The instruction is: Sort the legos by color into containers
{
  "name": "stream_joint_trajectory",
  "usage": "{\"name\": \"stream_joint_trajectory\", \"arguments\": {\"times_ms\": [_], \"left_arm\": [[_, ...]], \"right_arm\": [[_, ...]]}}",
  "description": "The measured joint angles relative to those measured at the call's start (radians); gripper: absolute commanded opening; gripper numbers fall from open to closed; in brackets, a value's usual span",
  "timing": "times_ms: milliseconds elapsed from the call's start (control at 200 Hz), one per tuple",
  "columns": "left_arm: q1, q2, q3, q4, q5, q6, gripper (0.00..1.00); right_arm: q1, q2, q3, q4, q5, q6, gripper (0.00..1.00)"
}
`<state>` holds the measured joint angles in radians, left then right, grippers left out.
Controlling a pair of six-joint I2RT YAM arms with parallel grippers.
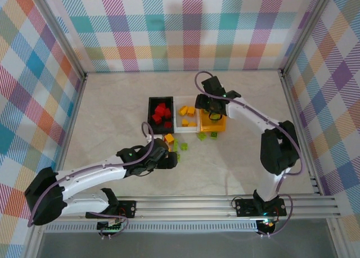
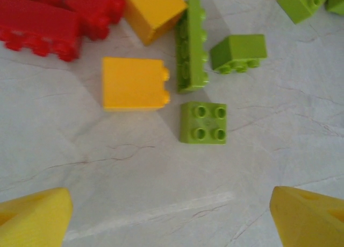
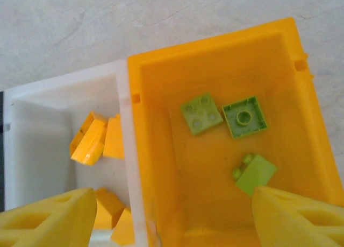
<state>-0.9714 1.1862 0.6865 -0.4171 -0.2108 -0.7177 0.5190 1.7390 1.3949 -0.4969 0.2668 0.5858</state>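
Observation:
Three bins stand in a row: a black bin (image 1: 151, 109) holding red legos (image 1: 162, 114), a white bin (image 1: 187, 123) (image 3: 32, 128) holding yellow legos (image 3: 97, 136), and an orange bin (image 1: 212, 127) (image 3: 161, 150) holding three green legos (image 3: 244, 117). My right gripper (image 1: 212, 113) (image 3: 172, 220) hangs open over the orange bin with nothing between its fingers. My left gripper (image 1: 170, 158) (image 2: 172, 214) is open above the table, just short of loose legos: a green square one (image 2: 203, 122), a yellow one (image 2: 134, 84), a long green one (image 2: 192, 45) and red ones (image 2: 40, 23).
More loose green legos (image 1: 201, 136) lie on the table in front of the orange bin. Checked walls enclose the table on three sides. A metal rail (image 1: 225, 204) runs along the near edge.

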Motion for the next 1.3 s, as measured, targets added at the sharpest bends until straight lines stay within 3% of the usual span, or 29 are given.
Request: {"name": "stream_joint_trajectory", "arguments": {"times_ms": [285,625,710,880,975,1300], "left_arm": [[-0.082,0.288,0.099,0.1,-0.066,0.031,0.79],[-0.084,0.518,0.232,0.107,-0.211,0.08,0.63],[-0.086,0.541,0.237,0.105,-0.23,0.079,0.6],[-0.094,0.562,0.241,0.111,-0.24,0.074,0.41],[-0.101,0.563,0.241,0.114,-0.245,0.071,0.35],[-0.15,0.399,0.296,0.027,-0.217,0.064,0.34]], "right_arm": [[0.005,-0.249,-0.243,0.042,-0.027,0.001,0.77],[0.005,-0.369,-0.298,0.052,-0.026,0.0,0.78],[0.005,-0.393,-0.313,0.055,-0.025,0.0,0.78],[0.005,-0.412,-0.342,0.056,-0.024,0.001,0.77],[0.005,-0.412,-0.349,0.054,-0.018,0.004,0.77],[0.005,-0.501,-0.457,0.055,0.01,0.043,0.77]]}}
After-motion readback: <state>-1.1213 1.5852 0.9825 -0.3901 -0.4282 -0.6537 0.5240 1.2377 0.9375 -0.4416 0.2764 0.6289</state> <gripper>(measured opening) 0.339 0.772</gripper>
